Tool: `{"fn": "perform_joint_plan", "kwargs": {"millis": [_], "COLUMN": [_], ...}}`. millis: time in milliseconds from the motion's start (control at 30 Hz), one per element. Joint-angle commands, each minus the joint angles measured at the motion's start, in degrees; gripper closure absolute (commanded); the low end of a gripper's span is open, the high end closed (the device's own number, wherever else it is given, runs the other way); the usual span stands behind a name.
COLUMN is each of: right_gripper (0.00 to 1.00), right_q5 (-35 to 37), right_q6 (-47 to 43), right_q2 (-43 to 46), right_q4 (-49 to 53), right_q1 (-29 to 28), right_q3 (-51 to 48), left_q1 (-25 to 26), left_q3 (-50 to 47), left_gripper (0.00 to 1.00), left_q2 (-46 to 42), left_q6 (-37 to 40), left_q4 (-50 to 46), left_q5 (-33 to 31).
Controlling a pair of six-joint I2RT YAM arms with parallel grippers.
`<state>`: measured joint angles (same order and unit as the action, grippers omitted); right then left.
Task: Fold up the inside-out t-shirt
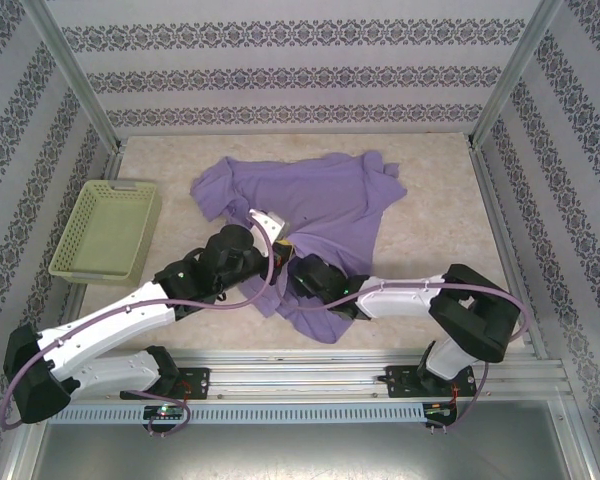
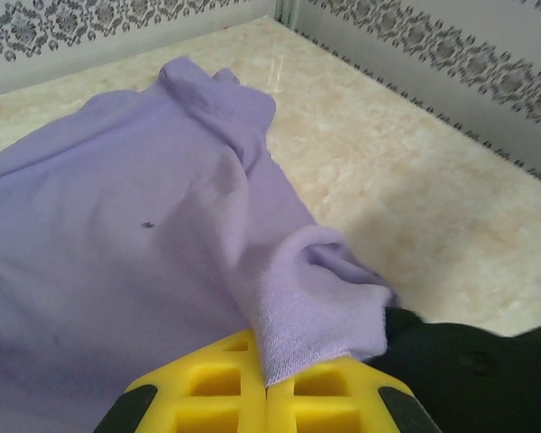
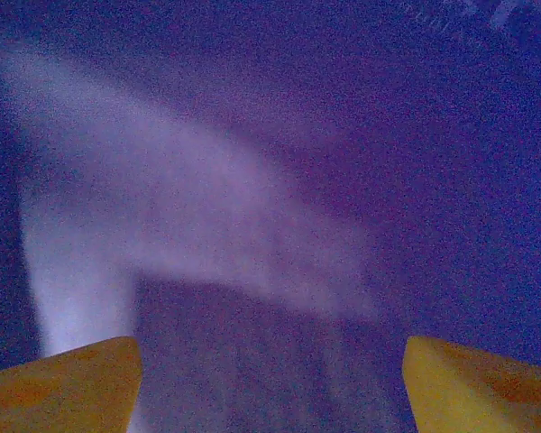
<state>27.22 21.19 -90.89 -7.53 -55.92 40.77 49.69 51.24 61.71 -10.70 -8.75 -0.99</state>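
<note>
The lavender-purple inside-out t-shirt [image 1: 315, 195] lies crumpled across the middle of the table, plain face up. My left gripper [image 1: 278, 240] is at its near-left part, shut on a raised fold of the cloth. In the left wrist view the yellow jaws [image 2: 269, 383] meet with a thick edge of the t-shirt [image 2: 316, 298] pinched between them. My right gripper [image 1: 302, 270] is pushed into the shirt's near hem, its tips covered by cloth. In the right wrist view its yellow fingers [image 3: 68, 388] stand wide apart, open, with dim purple t-shirt fabric [image 3: 252, 225] all around.
A yellow-green basket [image 1: 105, 230] stands at the left of the table. Patterned walls and metal posts close in the back and both sides. Bare beige tabletop [image 1: 440, 200] lies to the right of the shirt. The arms' rail [image 1: 310, 375] runs along the near edge.
</note>
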Motion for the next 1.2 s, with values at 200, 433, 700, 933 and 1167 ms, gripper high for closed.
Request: {"fn": "perform_joint_plan", "kwargs": {"millis": [200,433,700,933,1167], "right_gripper": [0.18,0.13,0.08,0.04,0.03], "right_q5": [8.1,5.3,-3.7,-10.4,-10.3], "right_q6": [0.0,1.9,2.3,2.0,4.9], "right_q2": [-10.9,-17.0,-17.4,-13.1,-12.6], "right_q4": [-2.2,1.8,-3.5,-14.8,-13.3], "right_q1": [1.5,5.9,9.6,10.6,12.9], "right_q3": [11.3,17.9,15.8,8.4,8.3], "left_q1": [-0.7,-0.7,-0.9,-3.5,-6.0], "left_q3": [11.7,17.9,21.8,19.6,18.2], "left_gripper": [1.0,1.0,1.0,1.0,1.0], "left_q2": [3.2,3.9,0.2,1.3,-1.4], "left_q6": [-1.8,-2.1,3.0,2.4,0.2], "left_q4": [-5.4,-7.4,-11.0,-14.2,-13.4], "left_q5": [2.9,2.8,-7.1,-16.6,-4.1]}}
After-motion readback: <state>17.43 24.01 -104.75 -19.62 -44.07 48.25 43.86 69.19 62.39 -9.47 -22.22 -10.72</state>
